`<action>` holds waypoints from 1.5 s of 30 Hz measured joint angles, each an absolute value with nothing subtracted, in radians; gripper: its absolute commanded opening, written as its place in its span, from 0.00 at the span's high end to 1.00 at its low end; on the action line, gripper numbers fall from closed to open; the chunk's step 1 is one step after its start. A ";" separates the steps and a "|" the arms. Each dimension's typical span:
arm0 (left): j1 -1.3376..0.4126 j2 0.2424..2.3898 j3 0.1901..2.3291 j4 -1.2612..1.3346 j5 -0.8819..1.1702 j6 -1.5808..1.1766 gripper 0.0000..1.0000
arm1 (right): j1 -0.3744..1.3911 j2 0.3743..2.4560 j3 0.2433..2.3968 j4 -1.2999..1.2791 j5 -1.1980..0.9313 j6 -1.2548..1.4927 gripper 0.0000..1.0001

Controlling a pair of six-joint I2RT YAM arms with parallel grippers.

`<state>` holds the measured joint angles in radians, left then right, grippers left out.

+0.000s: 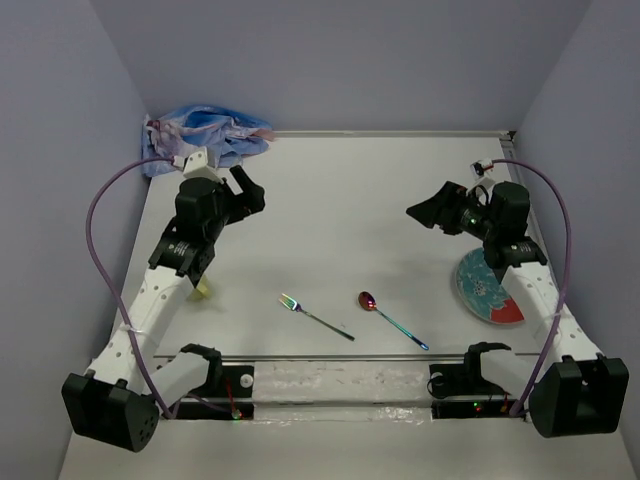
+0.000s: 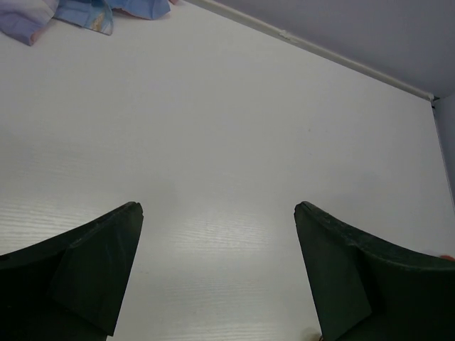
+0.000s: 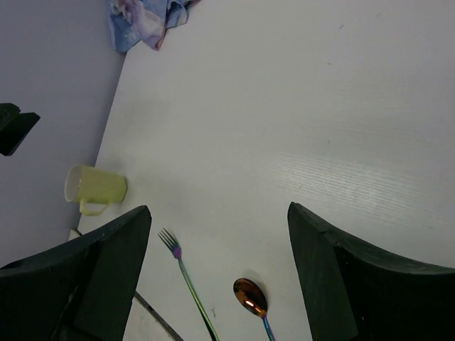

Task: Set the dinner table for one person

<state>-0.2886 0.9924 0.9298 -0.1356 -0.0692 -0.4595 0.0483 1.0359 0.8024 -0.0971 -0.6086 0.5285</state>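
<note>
Hovering released, both jaws over dinner table, fork beside spoon, plate right, mug left, cloth far corner

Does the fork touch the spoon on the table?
Apart. The top external view shows a clear strip of bare dinner table between the fork and the spoon; the right wrist view agrees.

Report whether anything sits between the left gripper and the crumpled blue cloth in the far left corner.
Nothing visible does. The left gripper, jaws open, hovers over the off-white tabletop, and only that bare surface lies between it and the crumpled blue patterned cloth placemat at the far left corner.
</note>
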 measured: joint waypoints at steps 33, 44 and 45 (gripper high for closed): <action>0.107 2.057 1.655 -0.072 -0.193 -0.671 0.37 | 0.204 1.209 0.811 -0.006 -0.576 0.562 0.23; 0.107 2.249 1.805 -0.184 -0.218 -0.711 0.37 | 0.224 1.269 0.845 0.017 -0.564 0.561 0.23; 0.107 2.264 1.824 -0.192 -0.217 -0.713 0.38 | 0.224 1.274 0.845 0.016 -0.564 0.561 0.23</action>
<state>0.1070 2.2642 1.8240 -0.1925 -0.2173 -0.7132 0.2241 1.2739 0.8448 0.0162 -0.5636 0.5613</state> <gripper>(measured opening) 0.626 0.773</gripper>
